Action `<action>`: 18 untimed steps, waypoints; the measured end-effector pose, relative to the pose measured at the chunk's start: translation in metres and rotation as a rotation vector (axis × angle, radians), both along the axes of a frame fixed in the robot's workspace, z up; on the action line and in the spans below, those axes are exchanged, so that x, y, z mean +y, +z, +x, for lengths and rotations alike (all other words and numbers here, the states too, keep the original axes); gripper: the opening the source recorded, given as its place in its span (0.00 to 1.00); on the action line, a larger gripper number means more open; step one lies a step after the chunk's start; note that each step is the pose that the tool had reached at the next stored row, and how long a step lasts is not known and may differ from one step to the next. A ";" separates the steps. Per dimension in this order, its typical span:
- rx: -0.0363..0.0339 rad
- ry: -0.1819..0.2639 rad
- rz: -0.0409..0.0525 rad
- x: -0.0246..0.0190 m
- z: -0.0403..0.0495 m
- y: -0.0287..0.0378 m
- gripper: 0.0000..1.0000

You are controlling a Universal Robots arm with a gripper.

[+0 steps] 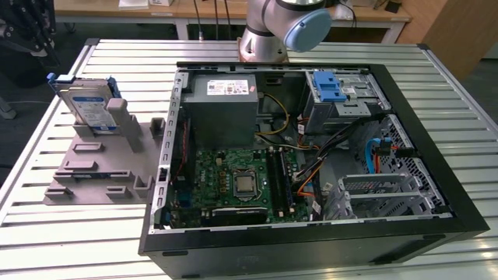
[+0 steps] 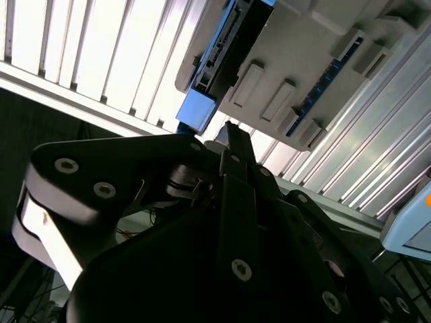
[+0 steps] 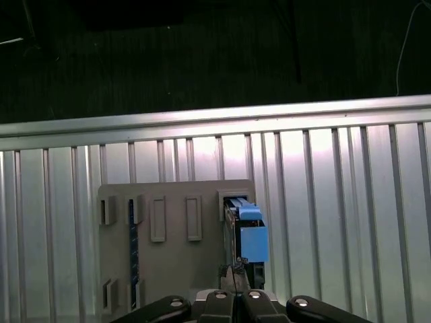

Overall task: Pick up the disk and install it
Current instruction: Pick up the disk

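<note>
The disk (image 1: 90,108) stands on edge in a slot of the grey fixture (image 1: 86,160) on the worktop (image 1: 62,233), at the exterior view's left of the open computer case (image 1: 327,251). The gripper (image 3: 231,272) points toward it, jaws pressed together, holding nothing.

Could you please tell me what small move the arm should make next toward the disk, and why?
Probably a short descent toward the disk, keeping the gripper lined up with its upper edge. In the first wrist view the disk stands on edge in the grey fixture, and the gripper hangs above it without touching it, so closing that gap seems sensible.
</note>
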State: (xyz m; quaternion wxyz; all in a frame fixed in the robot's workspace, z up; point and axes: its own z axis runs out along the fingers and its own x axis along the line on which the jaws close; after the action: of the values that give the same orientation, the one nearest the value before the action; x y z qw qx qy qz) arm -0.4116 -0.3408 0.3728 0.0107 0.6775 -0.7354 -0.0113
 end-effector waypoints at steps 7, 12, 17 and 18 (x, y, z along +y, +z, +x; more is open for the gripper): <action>0.0000 0.001 0.0001 0.0000 0.0000 0.0000 0.17; 0.0000 0.001 0.0001 0.0000 0.0000 0.0000 0.19; 0.0000 0.002 0.0001 0.0000 0.0000 0.0000 0.32; 0.0000 0.002 0.0001 0.0000 0.0000 0.0000 0.32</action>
State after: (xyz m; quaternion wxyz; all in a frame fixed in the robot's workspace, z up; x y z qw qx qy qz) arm -0.4116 -0.3408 0.3728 0.0106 0.6781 -0.7348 -0.0114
